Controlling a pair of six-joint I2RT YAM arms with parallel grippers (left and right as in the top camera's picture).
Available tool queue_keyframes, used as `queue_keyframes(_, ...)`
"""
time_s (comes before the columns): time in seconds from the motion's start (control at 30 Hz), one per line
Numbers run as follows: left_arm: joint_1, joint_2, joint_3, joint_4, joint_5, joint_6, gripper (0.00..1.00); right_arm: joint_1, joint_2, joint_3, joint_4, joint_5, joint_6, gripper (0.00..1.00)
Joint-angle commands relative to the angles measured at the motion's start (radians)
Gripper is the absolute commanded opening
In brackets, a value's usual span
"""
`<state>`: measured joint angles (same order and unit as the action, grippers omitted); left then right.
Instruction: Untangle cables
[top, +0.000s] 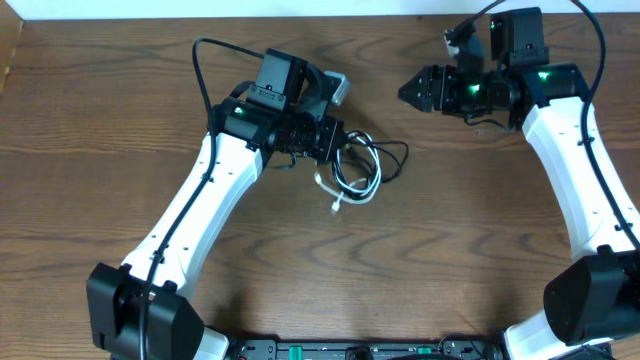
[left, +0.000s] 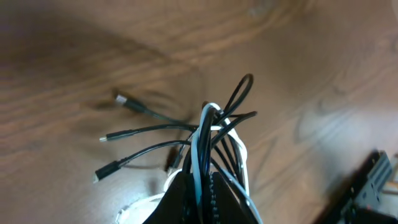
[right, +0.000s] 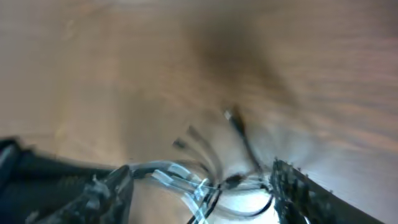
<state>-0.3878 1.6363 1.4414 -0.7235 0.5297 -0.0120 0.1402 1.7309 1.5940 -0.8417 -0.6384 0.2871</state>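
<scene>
Left arm: rises from its base at the lower left and slants up and right, with the wrist turned so the left gripper points right. Jaws closed, clamped on the cables, which pass between the fingers.

Right arm: rises from its base at the lower right to the upper right, then bends at the wrist so the right gripper points left. Fingers stand apart and hold nothing. Wrist view blurred.

Grippers well apart.
</scene>
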Motion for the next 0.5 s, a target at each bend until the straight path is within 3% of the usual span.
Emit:
queue_keyframes(0.0,0.005,-0.011,0.024,0.031,-0.025,-0.048,0.07,0.016,0.007,0.006,-0.019,-0.121,-0.049,0.62)
queue_keyframes(0.3,0.005,-0.014,0.024,0.045,-0.014,-0.133,0.07,0.08,0.031,-0.032,-0.103,-0.089,-0.274,0.58)
queue_keyframes(0.47,0.005,-0.029,0.024,0.062,-0.014,-0.171,0.08,0.124,0.043,-0.1,-0.064,-0.084,-0.249,0.56)
